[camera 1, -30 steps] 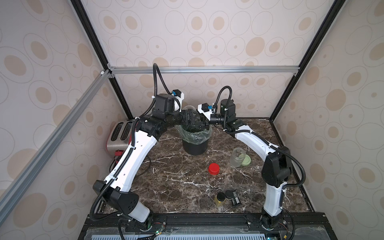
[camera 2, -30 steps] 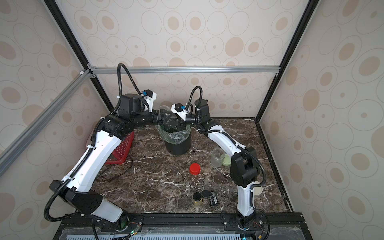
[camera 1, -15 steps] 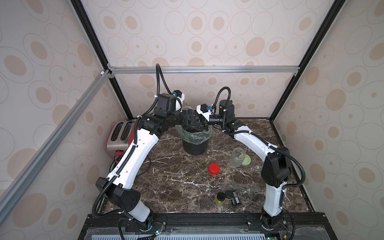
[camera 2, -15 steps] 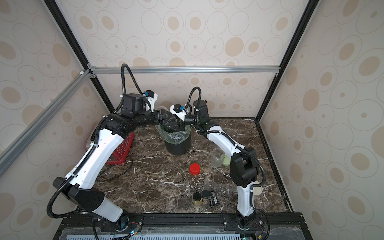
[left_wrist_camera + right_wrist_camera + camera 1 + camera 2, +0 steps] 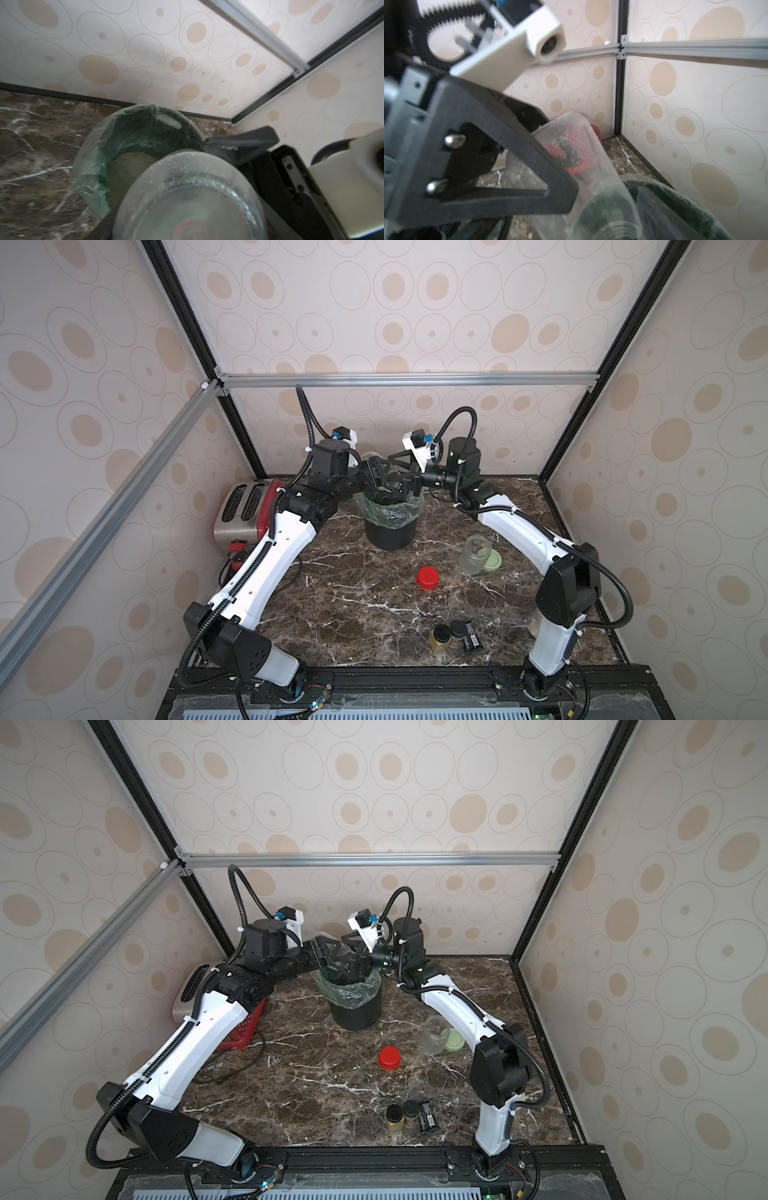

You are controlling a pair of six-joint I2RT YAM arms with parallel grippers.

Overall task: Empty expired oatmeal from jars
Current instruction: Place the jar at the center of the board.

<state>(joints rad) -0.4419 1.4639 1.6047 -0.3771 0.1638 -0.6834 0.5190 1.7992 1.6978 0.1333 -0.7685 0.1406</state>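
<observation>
Left wrist view shows, low in the middle, the base of a clear jar point(image 5: 187, 197), which the left gripper point(image 5: 379, 480) grips and holds tipped mouth-down over the bin. Facing it, the right gripper point(image 5: 401, 473) has its jaws spread wide. One dark finger point(image 5: 241, 139) lies close along the glass, and whether it touches cannot be told. From the right wrist, only pale flecks cling inside the jar's wall. Below, a black bin point(image 5: 388, 537) with a green plastic liner point(image 5: 93, 145) holds a mound of oatmeal point(image 5: 128, 168) at its bottom. Farther out on the marble table point(image 5: 353, 614), in both top views, a second jar point(image 5: 473, 553) stands open with a pale green lid point(image 5: 493, 561) touching it. A red lid point(image 5: 428, 577) lies near, and two black-capped bottles point(image 5: 441, 638) sit toward the front edge. A toaster point(image 5: 245, 510) stands at the table's left edge.
</observation>
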